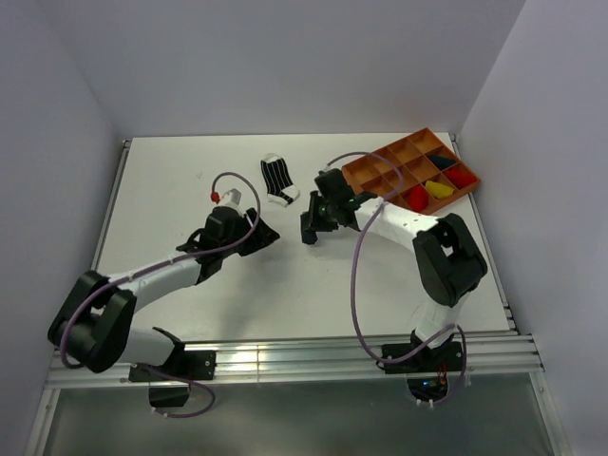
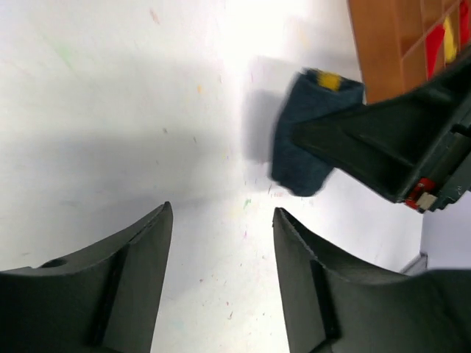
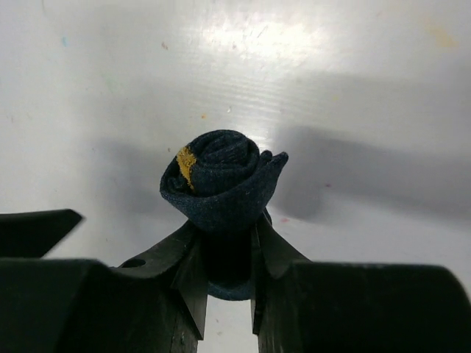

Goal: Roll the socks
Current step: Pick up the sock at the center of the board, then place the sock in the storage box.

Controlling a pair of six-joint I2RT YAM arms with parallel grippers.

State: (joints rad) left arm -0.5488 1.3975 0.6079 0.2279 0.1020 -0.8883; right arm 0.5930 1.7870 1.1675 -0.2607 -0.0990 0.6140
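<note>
One navy sock [image 3: 221, 180]: rolled tight, we see it clamped in the right gripper [image 3: 227, 237], spiral end toward the wrist camera.
Left gripper [image 2: 221, 213]: jaws apart, empty; sock at its 1 o'clock.
Tray [image 1: 380, 150]: 2 o'clock from the sock; right arm nearer.

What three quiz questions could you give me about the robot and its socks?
1. True or false: the left gripper holds a sock.
2. Which sock is the right gripper shut on? A striped, B navy and rolled, C red.
3. Fill in: the striped sock lies flat on the ____.
Key: 1 false, it is open and empty; 2 B, the navy sock; 3 table.
</note>
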